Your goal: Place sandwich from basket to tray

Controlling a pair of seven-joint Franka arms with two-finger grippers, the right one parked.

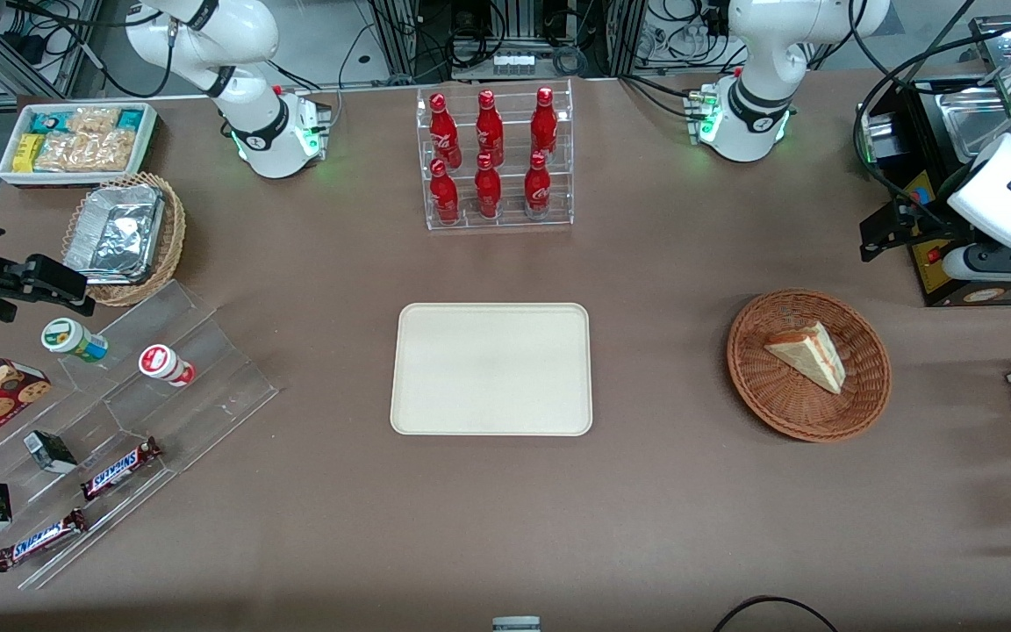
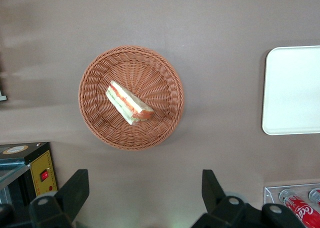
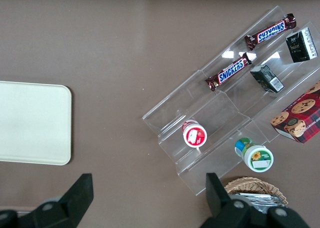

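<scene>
Hovering high above the basket (image 2: pixel 131 97), we hold the gripper (image 2: pixel 142 198) with jaws spread, empty. Sandwich (image 2: pixel 129 102) lies inside; next, descend and grasp it for the tray (image 1: pixel 491 369).

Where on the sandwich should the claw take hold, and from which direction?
Likely from above, closing across the two flat bread faces at mid-wedge: the sandwich lies alone in the basket, filling edge up. The open claw hovers above the table beside the basket.
</scene>
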